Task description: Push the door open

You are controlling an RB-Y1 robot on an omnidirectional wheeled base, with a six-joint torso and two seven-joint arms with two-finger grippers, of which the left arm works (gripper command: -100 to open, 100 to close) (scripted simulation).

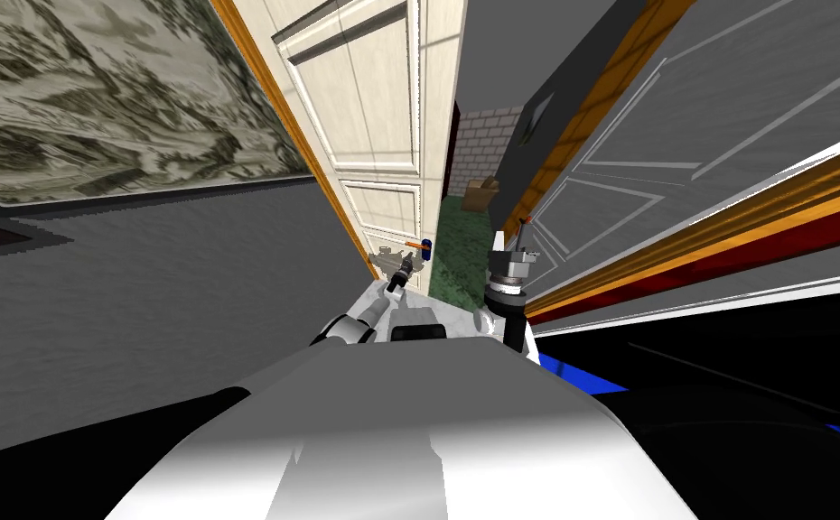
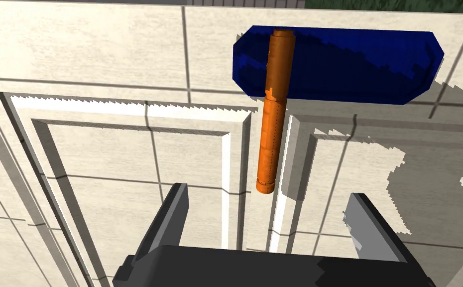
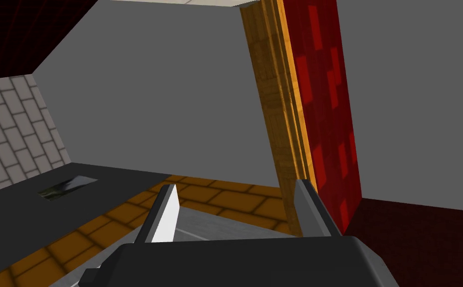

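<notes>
Standing beside the robot, one notes the cream panelled door [image 2: 101, 164] directly ahead of the left gripper [image 2: 267, 194], hung on the robot's left. Its free edge stands off a gap through which a green floor [image 1: 450, 244] and a box [image 1: 481, 192] are visible, so it appears already ajar. The left fingers [image 2: 175, 219] are spread apart and hold nothing. They point at the door face, with the free end of the orange handle [image 2: 274, 114] lying in line between them, just beyond the tips. The handle runs back to a blue plate [image 2: 355, 65]. Whether the tips touch the panel cannot be told. The right gripper [image 3: 234, 187] is raised on the other side of the gap, blades likewise apart and empty. Hazards, in my judgement: a straight advance could trap the handle between the blades, so the swinging door would drag or twist the wrist. A thin blade tip could also catch on the raised moulding [image 2: 235, 149] beside the handle, or skid across the smooth face as the door turns and lose contact. The idle right arm sits close to the opening and could strike the frame if the base rolls forward.
</notes>
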